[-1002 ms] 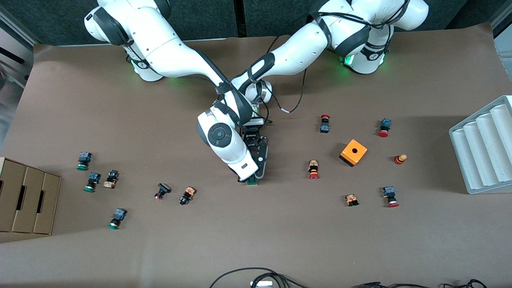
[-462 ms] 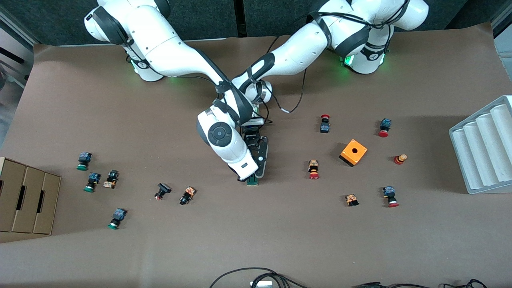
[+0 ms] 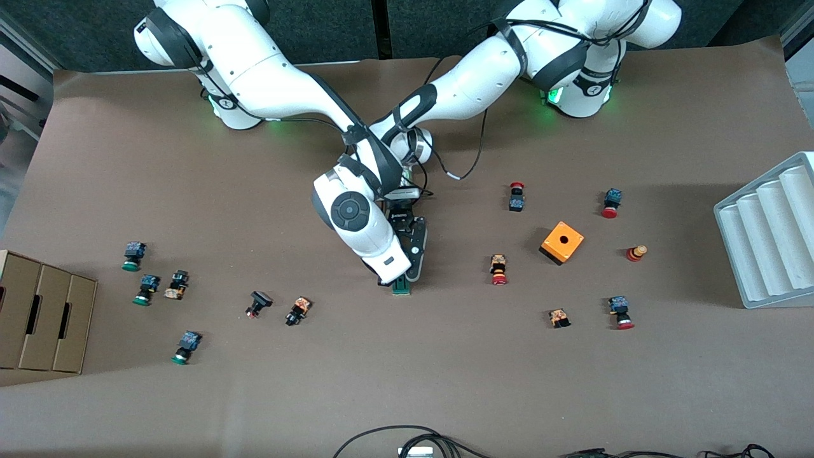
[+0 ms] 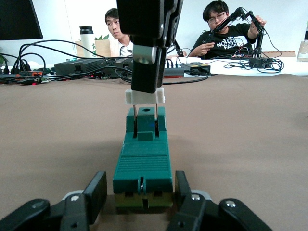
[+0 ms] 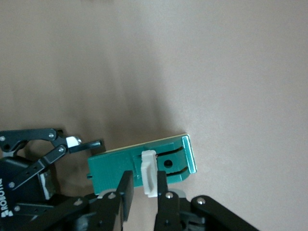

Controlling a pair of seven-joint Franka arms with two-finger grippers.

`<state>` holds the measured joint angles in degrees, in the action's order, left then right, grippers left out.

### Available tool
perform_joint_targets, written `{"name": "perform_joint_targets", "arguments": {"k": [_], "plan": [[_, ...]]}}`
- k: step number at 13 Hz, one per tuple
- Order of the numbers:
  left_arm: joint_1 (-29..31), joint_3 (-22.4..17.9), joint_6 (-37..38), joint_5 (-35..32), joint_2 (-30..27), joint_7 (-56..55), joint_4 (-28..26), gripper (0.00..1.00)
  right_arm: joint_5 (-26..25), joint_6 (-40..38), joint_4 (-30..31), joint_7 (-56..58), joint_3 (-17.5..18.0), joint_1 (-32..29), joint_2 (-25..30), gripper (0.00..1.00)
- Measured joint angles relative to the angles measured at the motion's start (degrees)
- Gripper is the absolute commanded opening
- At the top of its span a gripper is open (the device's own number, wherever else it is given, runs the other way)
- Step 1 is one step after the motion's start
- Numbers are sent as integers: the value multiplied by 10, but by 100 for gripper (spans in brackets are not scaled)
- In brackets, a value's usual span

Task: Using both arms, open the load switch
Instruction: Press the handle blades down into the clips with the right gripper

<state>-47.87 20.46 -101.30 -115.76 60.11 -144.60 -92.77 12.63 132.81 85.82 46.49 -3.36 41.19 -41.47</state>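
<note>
Brown paper covers the table point(image 3: 407, 381), and the dark-green load switch point(image 3: 401, 287) lies near its middle with bare paper all around it; the closest neighbours, a black push button point(image 3: 297, 310) toward the right arm's end and a red push button point(image 3: 498, 269) toward the left arm's end, sit well apart from it. A cardboard box point(image 3: 41, 310) stands at the table edge on the right arm's end, an orange cube box point(image 3: 562, 242) and a grey ridged tray point(image 3: 769, 232) toward the left arm's end.

From the front camera, the two white arms cross over the switch and hide most of it, leaving only its nearer end showing.

The left wrist view looks along the switch's length: the left gripper point(image 4: 142, 192) is clamped on the sides of one end of the green body point(image 4: 143, 161), while the right gripper's black fingers point(image 4: 147, 65) come down from above onto the white sliding piece point(image 4: 144, 96).

The right wrist view shows the right gripper point(image 5: 143, 190) closing on that white piece point(image 5: 149, 172), which stands across the switch point(image 5: 139, 166) near its free end, with the left gripper point(image 5: 84, 144) at the other end.
</note>
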Motion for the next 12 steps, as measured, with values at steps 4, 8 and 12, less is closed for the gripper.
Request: {"name": "perform_joint_targets", "arguments": {"k": [4, 8, 12], "plan": [[0, 0, 0, 0, 0, 0, 0, 64, 0, -1, 0, -3, 0, 2, 0, 24], [0, 0, 0, 0, 0, 0, 0, 64, 0, -2, 2, -4, 0, 3, 0, 23], [0, 0, 0, 0, 0, 0, 0, 64, 0, -2, 9, -8, 1, 5, 3, 22]]}}
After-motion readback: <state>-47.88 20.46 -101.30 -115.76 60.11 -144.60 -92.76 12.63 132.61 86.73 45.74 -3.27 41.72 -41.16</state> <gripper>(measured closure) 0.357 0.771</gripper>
